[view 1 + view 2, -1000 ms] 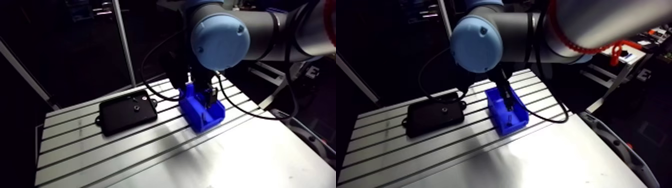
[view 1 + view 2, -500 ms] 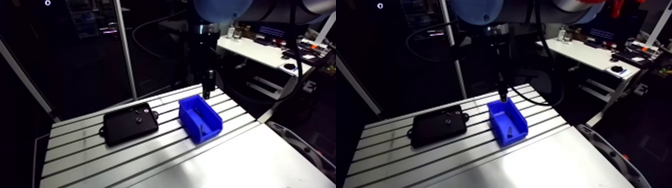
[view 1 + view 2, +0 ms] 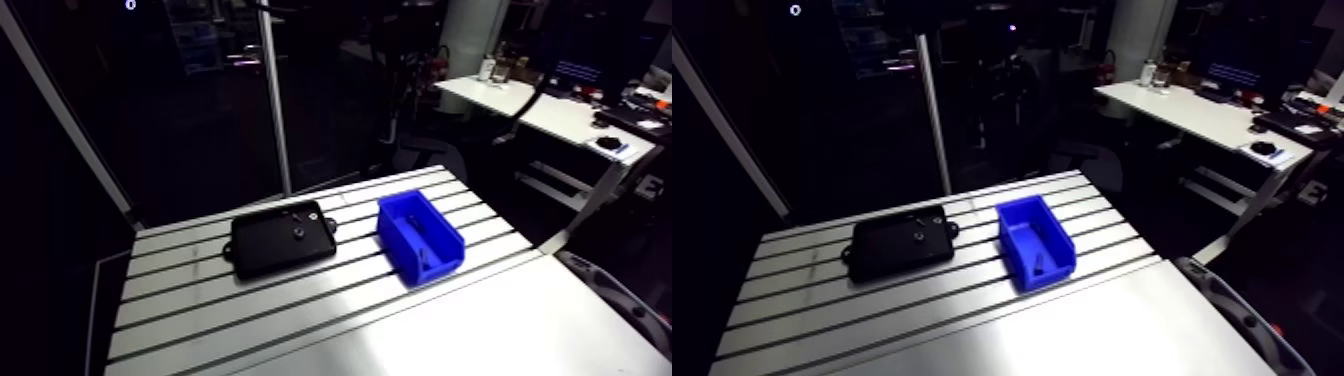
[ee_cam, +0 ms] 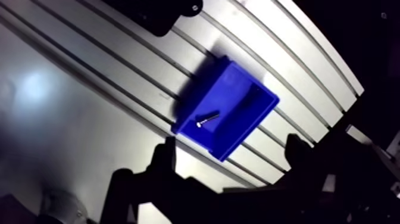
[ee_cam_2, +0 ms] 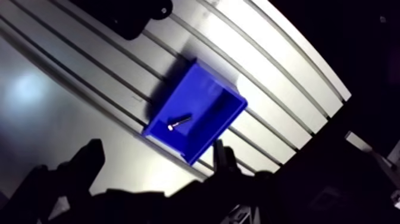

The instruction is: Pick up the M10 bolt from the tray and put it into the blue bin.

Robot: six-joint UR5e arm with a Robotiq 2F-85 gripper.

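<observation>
The tool (image 4: 229,145) had lifted well clear of the blue plastic bin (image 4: 199,142), its fingers spread and empty. The small silver M10 bolt (image 4: 207,118) lay loose inside the bin, below and just ahead of the tool, so the drop looked complete.

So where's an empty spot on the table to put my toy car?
The biggest bare patch is the smooth plate in front of the blue bin and black tray. The slotted table beside the tray, away from the bin, is free too. The gap between tray and bin is tight, and the bin holds a bolt.
</observation>
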